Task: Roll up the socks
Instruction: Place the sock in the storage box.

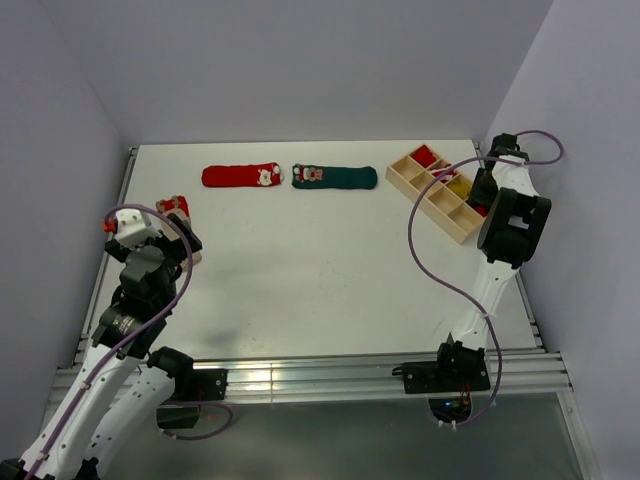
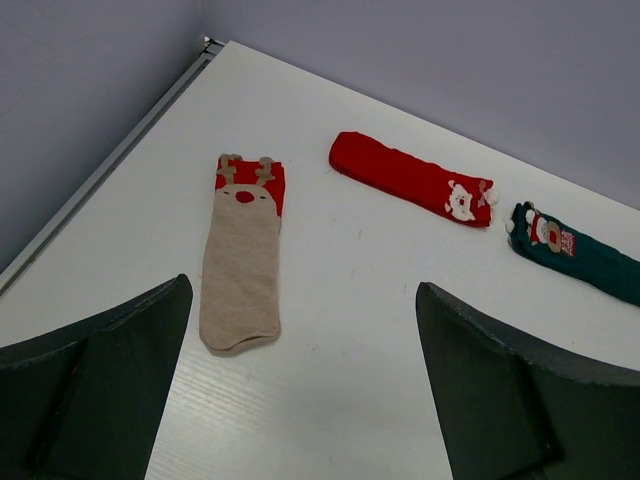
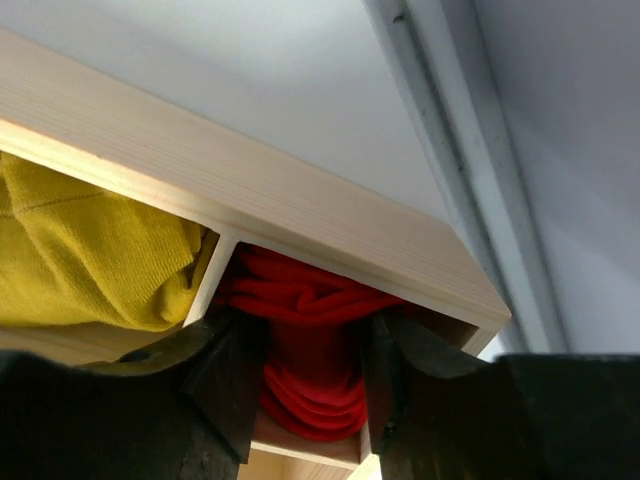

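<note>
The job is looking partly done. Bundles are already sitting in the pale wooden compartment tray (image 1: 405, 180) at the far right of the smooth white worktop (image 1: 300, 270). A tightly rolled red knit sock (image 3: 305, 300) is filling the end compartment, and a bunched mustard-yellow knit sock (image 3: 90, 260) is lying in the one beside it. The overhead view is showing another small red bundle (image 1: 427, 154) at the tray's far end. The right fingers (image 3: 225, 390) are opening around the rolled red sock, so they seem to be letting go of it inside its compartment.

Three socks are waiting unrolled, all lying flat on the worktop:
- a long beige knit sock with a red cuff and reindeer face (image 2: 240, 265), lying just ahead of the left fingers (image 2: 110, 390), which are standing wide open and holding nothing
- a flat red knit sock with a white bear face (image 2: 405, 178), further back
- a flat dark green knit sock with a small bear motif (image 2: 590, 265), lying end to end with the red one and barely apart from it

The fabrics are looking soft and limp, with rounded toes. The red roll is showing thick coiled folds, and the yellow one a fine, even knit. The tray walls are thin, straight-grained bare wood with square edges.
</note>
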Controlling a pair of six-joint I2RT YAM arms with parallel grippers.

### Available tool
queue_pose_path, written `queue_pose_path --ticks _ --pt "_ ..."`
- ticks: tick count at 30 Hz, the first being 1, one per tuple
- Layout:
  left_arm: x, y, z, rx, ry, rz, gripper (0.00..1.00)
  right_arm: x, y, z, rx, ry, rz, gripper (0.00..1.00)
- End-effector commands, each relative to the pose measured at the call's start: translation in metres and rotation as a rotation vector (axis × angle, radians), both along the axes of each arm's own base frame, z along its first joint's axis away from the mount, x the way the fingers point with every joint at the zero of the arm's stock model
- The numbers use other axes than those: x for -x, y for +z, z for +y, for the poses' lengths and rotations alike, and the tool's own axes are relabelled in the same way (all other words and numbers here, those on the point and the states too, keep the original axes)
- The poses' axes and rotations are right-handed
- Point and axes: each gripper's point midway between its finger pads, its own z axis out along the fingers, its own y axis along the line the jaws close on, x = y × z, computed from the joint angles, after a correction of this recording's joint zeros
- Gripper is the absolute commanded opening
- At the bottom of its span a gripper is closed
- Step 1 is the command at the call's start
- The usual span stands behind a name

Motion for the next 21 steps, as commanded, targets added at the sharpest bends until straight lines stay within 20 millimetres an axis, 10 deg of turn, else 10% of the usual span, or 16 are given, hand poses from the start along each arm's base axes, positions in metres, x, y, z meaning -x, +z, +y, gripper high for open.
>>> queue_pose_path --ticks 1,21 --pt "0.0 0.005 0.0 0.0 -0.004 -0.025 0.99 0.028 -0.001 0.018 -0.052 -0.038 0.077 0.49" --pt "0.005 0.013 -0.002 0.014 -0.03 -0.063 0.99 0.021 0.13 0.001 0.084 -0.155 -0.161 0.6"
